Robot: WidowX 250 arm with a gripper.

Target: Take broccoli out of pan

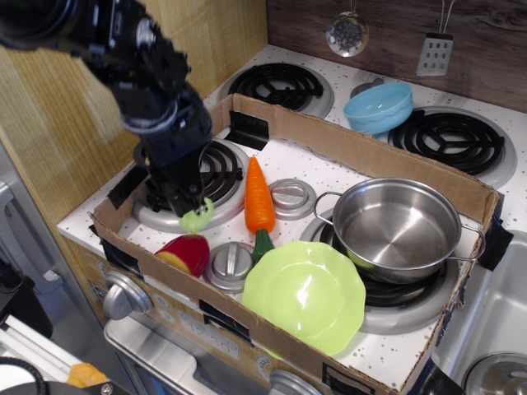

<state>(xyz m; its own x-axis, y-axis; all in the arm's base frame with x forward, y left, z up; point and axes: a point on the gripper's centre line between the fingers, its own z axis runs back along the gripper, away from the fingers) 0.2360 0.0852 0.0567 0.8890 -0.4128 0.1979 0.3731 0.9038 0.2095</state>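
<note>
The broccoli, a small pale lime-green floret, lies at the front rim of the front-left burner, outside the pan. My gripper hangs right over it on the black arm, its fingertips touching or just above the floret. The dark fingers blend together, so I cannot tell whether they grip it. The pan, a shiny steel pot with wire loop handles, stands empty on the front-right burner, well to the right of the gripper.
A cardboard wall rings the front burners. An orange carrot lies just right of the gripper. A red-yellow toy, silver discs, a scalloped green plate and a blue bowl are also here.
</note>
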